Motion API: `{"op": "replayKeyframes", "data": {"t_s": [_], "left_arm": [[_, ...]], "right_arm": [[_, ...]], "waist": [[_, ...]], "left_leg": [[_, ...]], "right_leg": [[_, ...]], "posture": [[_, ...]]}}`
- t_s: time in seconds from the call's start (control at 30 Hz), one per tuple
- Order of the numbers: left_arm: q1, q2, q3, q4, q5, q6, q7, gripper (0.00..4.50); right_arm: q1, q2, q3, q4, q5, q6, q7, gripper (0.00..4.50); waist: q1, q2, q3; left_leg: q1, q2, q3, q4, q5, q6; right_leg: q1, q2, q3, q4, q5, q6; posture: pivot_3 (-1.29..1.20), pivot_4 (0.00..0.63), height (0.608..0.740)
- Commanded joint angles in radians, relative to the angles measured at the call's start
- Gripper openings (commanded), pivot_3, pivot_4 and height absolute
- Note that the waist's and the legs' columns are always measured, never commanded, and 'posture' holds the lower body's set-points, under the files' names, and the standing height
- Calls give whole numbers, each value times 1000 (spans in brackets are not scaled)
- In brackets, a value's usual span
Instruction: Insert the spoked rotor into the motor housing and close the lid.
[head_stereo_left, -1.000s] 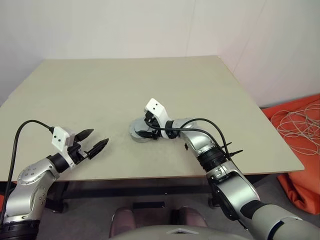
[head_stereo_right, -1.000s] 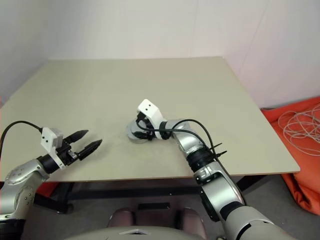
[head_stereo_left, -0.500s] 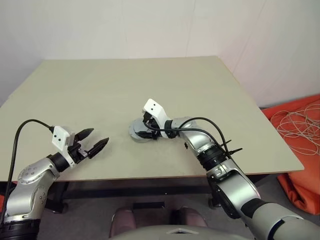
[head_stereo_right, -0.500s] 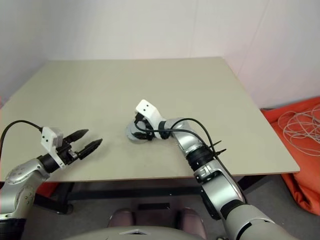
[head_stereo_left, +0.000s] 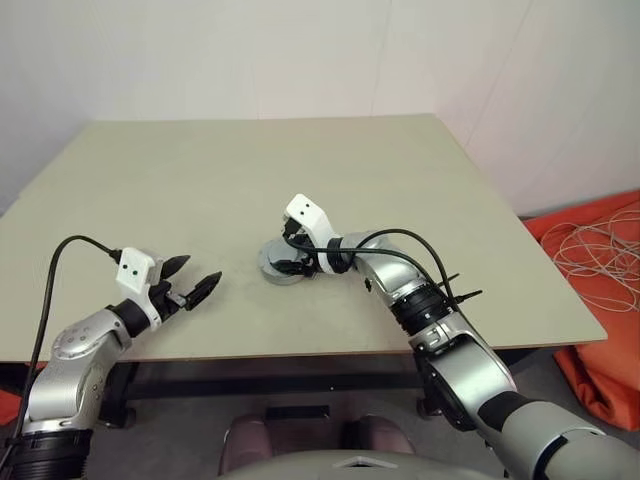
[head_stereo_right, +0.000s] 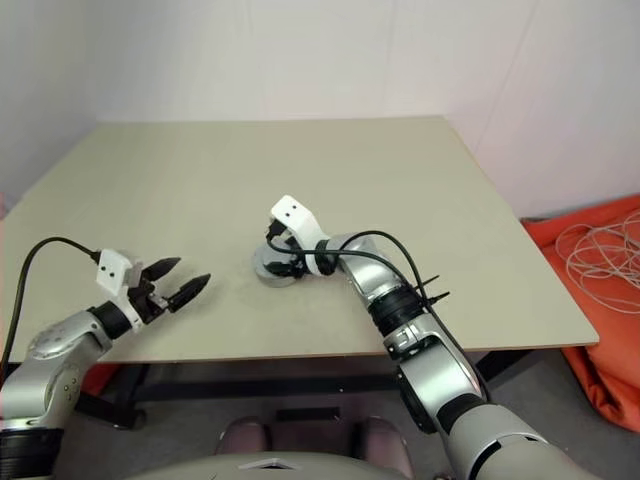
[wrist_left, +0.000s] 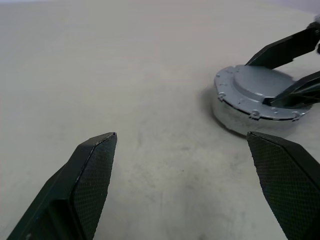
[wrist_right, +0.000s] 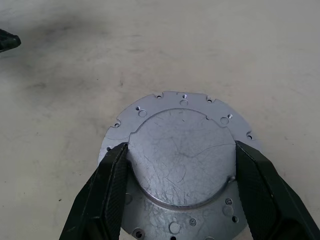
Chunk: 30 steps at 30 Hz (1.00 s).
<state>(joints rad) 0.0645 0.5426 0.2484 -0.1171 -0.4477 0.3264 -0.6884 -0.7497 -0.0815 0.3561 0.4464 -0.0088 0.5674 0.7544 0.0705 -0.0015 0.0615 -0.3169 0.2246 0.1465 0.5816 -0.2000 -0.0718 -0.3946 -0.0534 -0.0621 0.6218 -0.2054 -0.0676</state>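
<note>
My right gripper sits over the closed motor housing, near the middle of the tan table; its two black fingers press against opposite sides of the raised round centre of the lid, so the jaws are pinching that boss. The lid lies plain grey face up, level on the housing, its flat flange ringed with small holes and notches. The spoked rotor cannot be seen with the lid in place. My left gripper hangs above the table's near left part, well apart from the housing, its jaws spread wide and empty, its fingers pointing toward the housing. In my left wrist view the housing stands at the upper right, beyond my right-hand fingertip. Beside the table's right edge, an orange cloth carries a coil of pale cable.
</note>
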Motion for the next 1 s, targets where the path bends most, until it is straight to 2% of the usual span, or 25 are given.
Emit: {"op": "replayKeyframes", "data": {"t_s": [0.03,0.53,0.73,0.83,1.0], "left_arm": [[-20,13,10,-19,2,3,4,4399],[-28,37,22,-46,-30,73,-16,4399],[-82,7,9,-54,-70,122,3,4399],[-128,-15,1,-42,-75,122,14,3809],[-236,-59,-69,11,-2,73,55,2133]], "right_arm": [[-7,-9,5,44,-25,15,-28,3131],[-8,-41,44,45,-27,-10,33,3131],[-5,-34,45,45,-29,-11,28,3131],[-5,-33,45,47,-30,-12,24,3131],[-6,-33,46,50,-30,-16,21,3131]], "waist": [[0,0,0],[1,0,0],[2,0,0],[2,0,0],[2,0,0]], "left_leg": [[1,0,0,0,0,0],[1,-1,0,-1,0,1],[1,-1,0,-3,0,1],[1,-1,0,-3,0,1],[1,-1,0,-3,0,0]], "right_leg": [[1,0,0,0,0,0],[4,-1,0,-3,0,0],[4,-1,0,-3,0,0],[4,-1,0,-3,0,0],[4,-1,0,-3,0,0]], "posture": [[0,0,740],[0,0,740],[0,0,740],[0,0,740],[0,0,740]]}}
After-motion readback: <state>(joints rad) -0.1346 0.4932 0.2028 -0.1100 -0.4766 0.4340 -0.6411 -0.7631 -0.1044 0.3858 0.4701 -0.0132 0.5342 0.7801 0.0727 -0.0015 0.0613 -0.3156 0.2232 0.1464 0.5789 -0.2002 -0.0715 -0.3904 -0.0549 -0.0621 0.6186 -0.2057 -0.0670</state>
